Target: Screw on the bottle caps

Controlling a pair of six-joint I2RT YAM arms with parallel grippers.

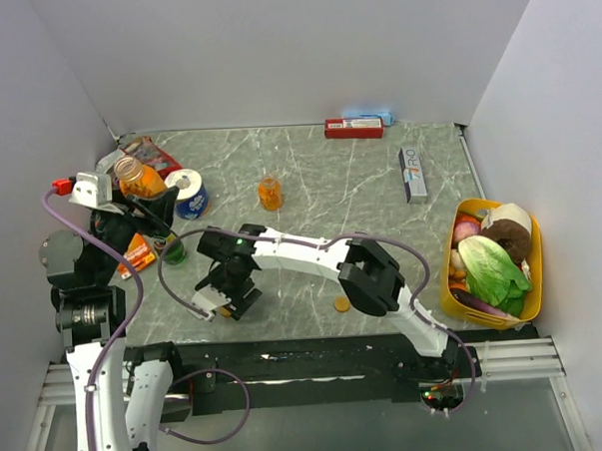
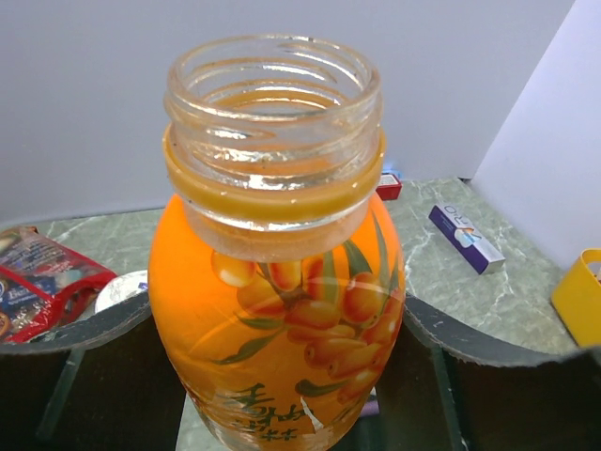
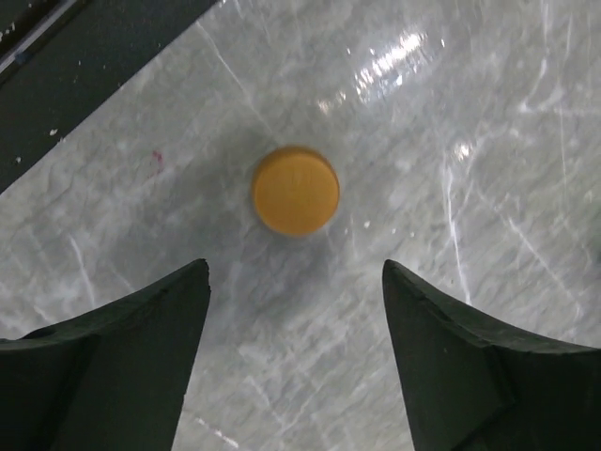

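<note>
My left gripper (image 1: pixel 140 193) is shut on an orange bottle (image 1: pixel 137 176) and holds it upright at the far left. In the left wrist view the bottle (image 2: pixel 277 282) fills the frame between the fingers (image 2: pixel 75 343), and its threaded neck is open with no cap. A second orange bottle (image 1: pixel 270 192) stands uncapped mid-table. My right gripper (image 1: pixel 227 294) is open and points down just above the table near the front. In the right wrist view one orange cap (image 3: pixel 295 190) lies flat just beyond the open right gripper (image 3: pixel 294 268). Another orange cap (image 1: pixel 340 304) lies near the front edge.
A toilet-paper roll (image 1: pixel 188 193), a dark green bottle (image 1: pixel 172 249), a red snack bag (image 1: pixel 143 152) and an orange packet (image 1: pixel 137 255) crowd the left. A red box (image 1: pixel 354 128) and a grey box (image 1: pixel 412 173) lie at the back. A yellow basket (image 1: pixel 538 265) of vegetables stands at the right.
</note>
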